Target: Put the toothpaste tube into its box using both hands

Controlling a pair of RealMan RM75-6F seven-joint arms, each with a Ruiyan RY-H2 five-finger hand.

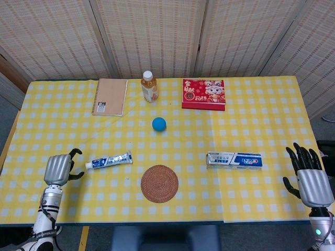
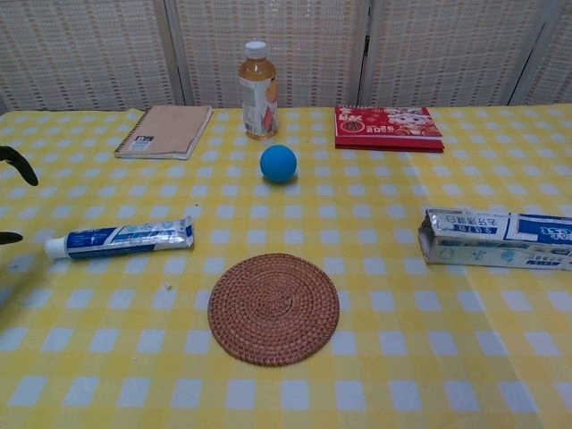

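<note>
The left hand hovers just beside the cap end of the toothpaste tube, at the tube's 9 o'clock. Its dark fingers are curved and parted, holding nothing, and they do not touch the tube. In the chest view only two dark fingertips show at the left edge; the rest of that hand is cut off.

The right hand sits at the table's right edge, well apart from the box, at the box's 3 o'clock. Its fingers are spread and straight, released, holding nothing. The chest view does not show this hand at all.

The toothpaste tube lies flat on the yellow checked tablecloth, cap toward 9 o'clock. The box lies flat too, well apart from the tube, its long side running 9 to 3 o'clock. In the chest view its right end is cut off by the frame edge. Its left end looks open, though the flap is hard to make out.

Between tube and box, nearer the front edge, lies a round woven coaster. A blue ball sits at the coaster's 12 o'clock. Along the far edge stand a notebook, a bottle and a red booklet. The print on them is too small to read.
</note>
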